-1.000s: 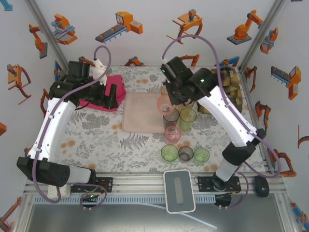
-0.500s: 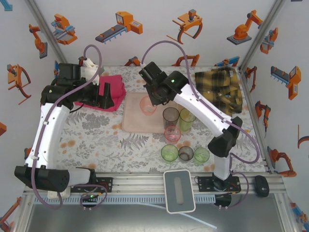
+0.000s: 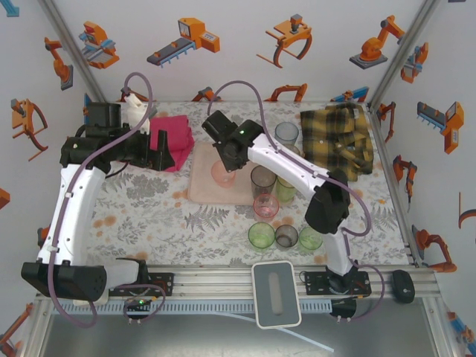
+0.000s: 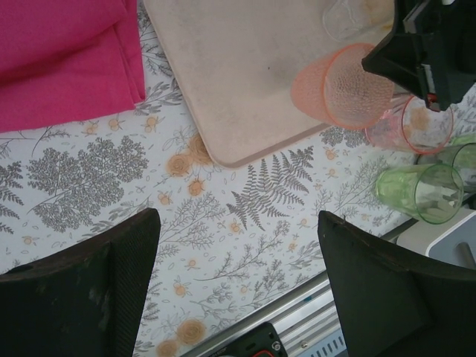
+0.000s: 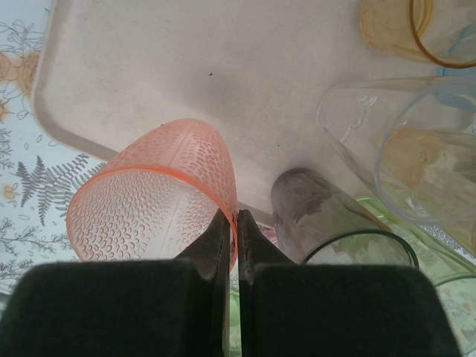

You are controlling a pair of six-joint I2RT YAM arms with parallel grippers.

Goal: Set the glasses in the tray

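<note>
Over the last second the right arm (image 3: 297,175) has swung from the other glasses (image 3: 262,236) at centre right toward the upper middle of the top view. The orange glass (image 3: 223,172) now hangs tilted over the tray (image 3: 202,190), so it looks about ready to be set down. The right gripper (image 5: 229,219) is clenched on that glass's rim, one finger inside and one outside, while the left gripper (image 4: 238,223) stands wide apart, holding nothing, above the table (image 4: 97,171) near the tray's corner.

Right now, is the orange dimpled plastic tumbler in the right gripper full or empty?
Empty. Looking into the orange dimpled plastic tumbler, only its bare inner wall shows, no contents; the right gripper pinches its rim.
</note>
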